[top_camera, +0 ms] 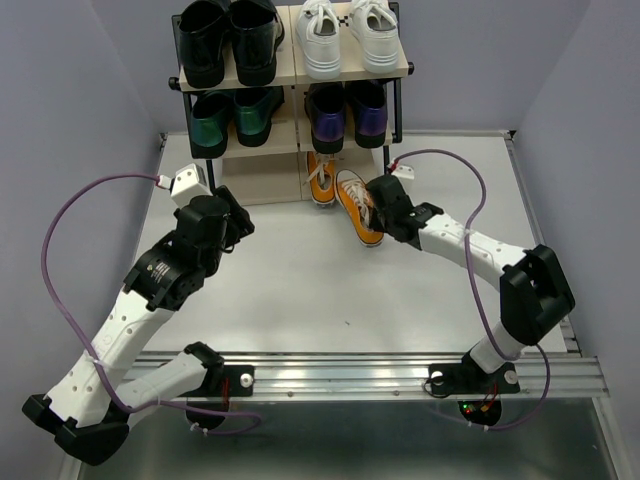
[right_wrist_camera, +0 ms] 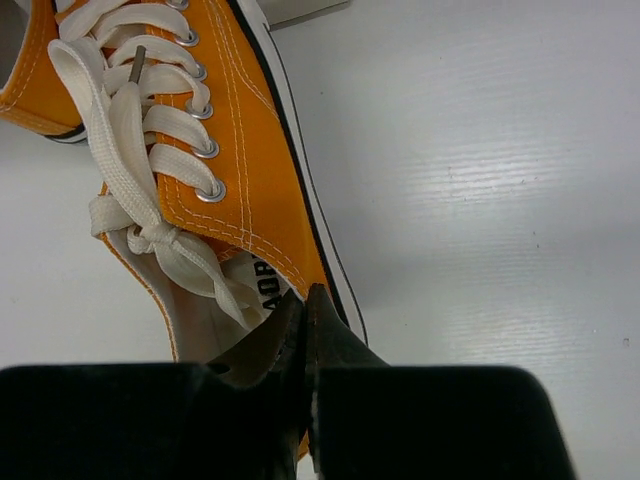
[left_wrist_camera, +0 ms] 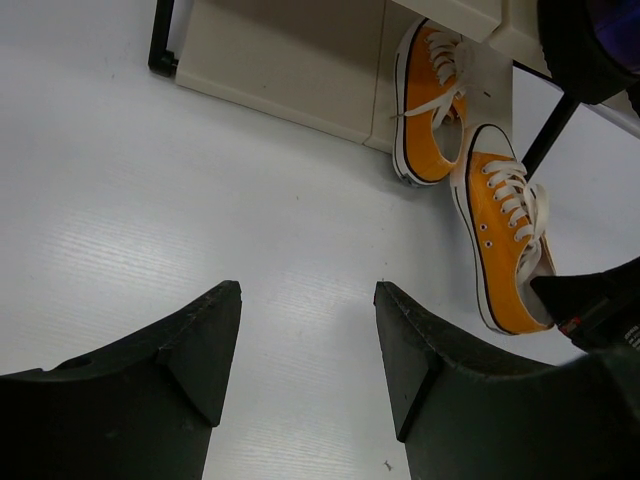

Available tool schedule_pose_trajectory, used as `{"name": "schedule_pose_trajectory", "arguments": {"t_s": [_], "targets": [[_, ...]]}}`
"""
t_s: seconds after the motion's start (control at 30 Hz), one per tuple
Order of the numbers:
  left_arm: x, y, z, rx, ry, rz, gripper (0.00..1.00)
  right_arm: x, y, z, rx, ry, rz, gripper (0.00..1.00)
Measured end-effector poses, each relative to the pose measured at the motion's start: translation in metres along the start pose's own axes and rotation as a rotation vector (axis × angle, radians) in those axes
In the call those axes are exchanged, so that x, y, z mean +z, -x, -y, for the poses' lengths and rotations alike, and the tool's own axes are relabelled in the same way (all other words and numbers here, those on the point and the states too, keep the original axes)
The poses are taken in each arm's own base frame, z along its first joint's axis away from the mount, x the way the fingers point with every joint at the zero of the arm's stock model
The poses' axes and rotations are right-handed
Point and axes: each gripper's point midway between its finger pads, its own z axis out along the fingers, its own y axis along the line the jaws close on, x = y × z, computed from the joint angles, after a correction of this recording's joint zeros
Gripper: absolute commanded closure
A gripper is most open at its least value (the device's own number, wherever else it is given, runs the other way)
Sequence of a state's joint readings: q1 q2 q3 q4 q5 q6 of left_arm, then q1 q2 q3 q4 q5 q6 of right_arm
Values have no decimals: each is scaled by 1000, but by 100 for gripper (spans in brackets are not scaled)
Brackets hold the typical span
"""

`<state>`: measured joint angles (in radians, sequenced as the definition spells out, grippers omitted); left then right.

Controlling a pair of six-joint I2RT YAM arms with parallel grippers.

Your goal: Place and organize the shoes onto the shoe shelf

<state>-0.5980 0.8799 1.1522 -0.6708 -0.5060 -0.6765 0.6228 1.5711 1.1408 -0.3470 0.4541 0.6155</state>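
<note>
The shoe shelf [top_camera: 265, 185] stands at the back of the table. White sneakers [top_camera: 348, 35] sit on its top tier at the right, and purple loafers [top_camera: 348, 115] on the middle tier at the right. One orange sneaker [top_camera: 320, 180] lies partly in the bottom tier; it also shows in the left wrist view [left_wrist_camera: 430, 110]. My right gripper [top_camera: 378, 215] is shut on the side wall near the heel of the second orange sneaker [right_wrist_camera: 250, 170], one finger inside it. That sneaker lies angled in front of the shelf [left_wrist_camera: 500, 250]. My left gripper [left_wrist_camera: 308, 290] is open and empty over bare table at the left.
Shiny black shoes [top_camera: 228, 40] fill the top tier's left half and metallic green shoes [top_camera: 230, 115] the middle tier's left half. The bottom tier's left half [left_wrist_camera: 290, 60] holds nothing. A purple cable [top_camera: 470, 190] loops over the table at the right.
</note>
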Motion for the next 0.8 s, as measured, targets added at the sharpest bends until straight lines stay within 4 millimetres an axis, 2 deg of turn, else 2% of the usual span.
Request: {"name": "schedule_pose_trajectory", "arguments": {"t_s": [0.33, 0.6, 0.8], "targets": [[-2, 1, -3, 1, 9, 5, 33, 31, 23, -8, 22, -49, 40, 99], [-6, 2, -8, 0, 15, 12, 33, 40, 37, -2, 63, -71, 64, 99], [-7, 1, -10, 6, 22, 7, 33, 65, 52, -13, 89, -82, 99, 99]]}}
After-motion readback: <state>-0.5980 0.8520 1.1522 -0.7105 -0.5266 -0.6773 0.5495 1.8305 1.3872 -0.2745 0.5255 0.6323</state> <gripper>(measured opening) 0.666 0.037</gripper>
